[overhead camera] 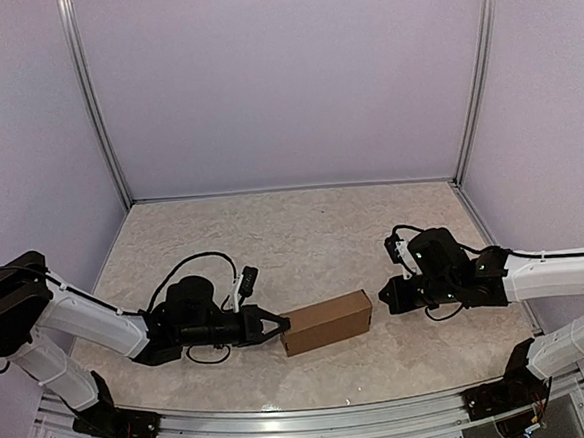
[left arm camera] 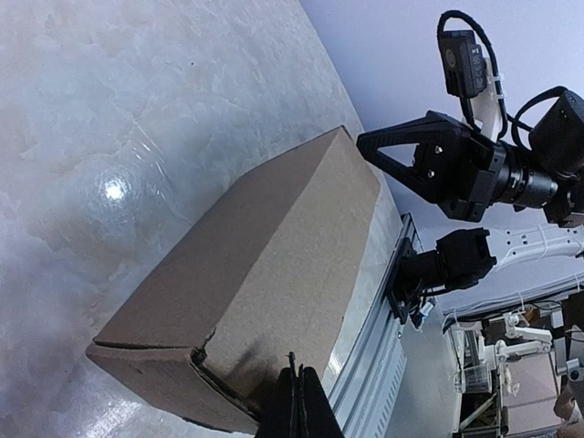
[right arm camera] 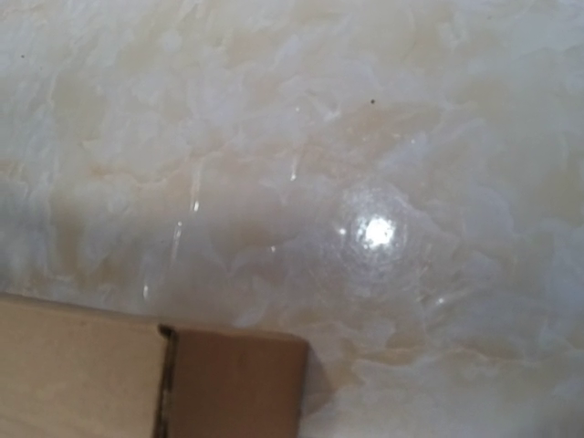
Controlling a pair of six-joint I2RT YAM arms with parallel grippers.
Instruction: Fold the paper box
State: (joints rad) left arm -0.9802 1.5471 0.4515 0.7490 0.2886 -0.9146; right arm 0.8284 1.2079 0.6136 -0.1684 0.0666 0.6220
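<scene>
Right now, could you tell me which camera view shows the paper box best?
The top external view: the whole paper box shows on the table. The left wrist view gives a close-up cut off at the bottom; the right wrist view catches only one end.

The paper box [overhead camera: 326, 322] is plain brown cardboard, matt and faintly fibrous, its cut edges a touch ragged at the end flap. Under it, the table [overhead camera: 303, 238] shows a pale marbled top, smooth and polished, throwing back a bright spot of light. The left gripper [overhead camera: 282, 326] and right gripper [overhead camera: 384, 297] are black plastic, dull with a slight sheen on the flat faces. The white arm shells [overhead camera: 89, 328] look like smooth, glossy plastic. The black cables [overhead camera: 199, 258] look rubbery. Along the near edge runs a rail [overhead camera: 316, 418] of silver metal, and the walls [overhead camera: 282, 79] are flat, matt lilac panels.
</scene>
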